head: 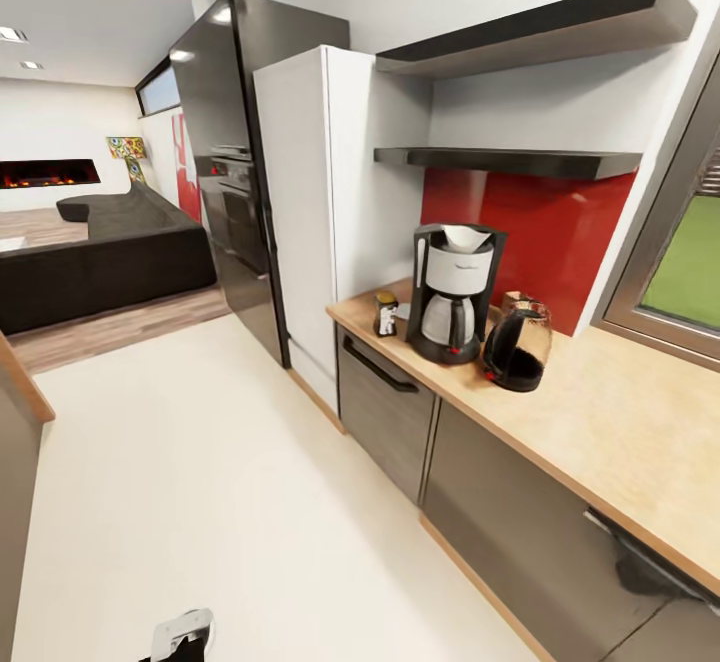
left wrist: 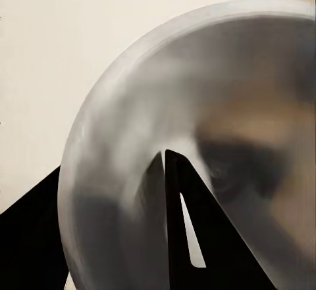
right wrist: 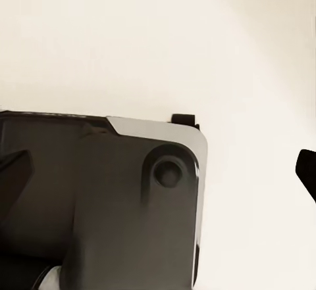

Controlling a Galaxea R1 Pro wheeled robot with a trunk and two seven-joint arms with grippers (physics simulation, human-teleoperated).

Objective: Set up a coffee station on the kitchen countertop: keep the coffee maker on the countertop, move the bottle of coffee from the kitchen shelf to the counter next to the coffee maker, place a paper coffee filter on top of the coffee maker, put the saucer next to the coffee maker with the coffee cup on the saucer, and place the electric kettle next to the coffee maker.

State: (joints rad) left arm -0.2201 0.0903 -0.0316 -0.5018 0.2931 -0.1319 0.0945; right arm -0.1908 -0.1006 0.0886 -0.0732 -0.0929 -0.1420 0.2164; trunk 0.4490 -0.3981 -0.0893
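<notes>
The coffee maker (head: 452,292) stands on the countertop (head: 620,422) with the white paper coffee filter (head: 466,237) on top. The bottle of coffee (head: 386,314) stands just left of it, and the electric kettle (head: 518,344) just right of it. Above them hangs the black kitchen shelf (head: 505,159), which looks bare. In the left wrist view the saucer (left wrist: 197,106) looms close and blurred, with my left gripper (left wrist: 164,165) shut on its rim. My right gripper (right wrist: 161,171) is open over the pale floor, one fingertip (right wrist: 307,171) showing at the frame edge. The coffee cup is out of view.
A white tall cabinet (head: 300,222) and a black fridge (head: 225,172) stand left of the counter. Grey cabinet fronts (head: 385,402) run below it. A window (head: 680,262) is at the right and a dark sofa (head: 110,252) far left. My own base (right wrist: 99,204) sits under the right wrist.
</notes>
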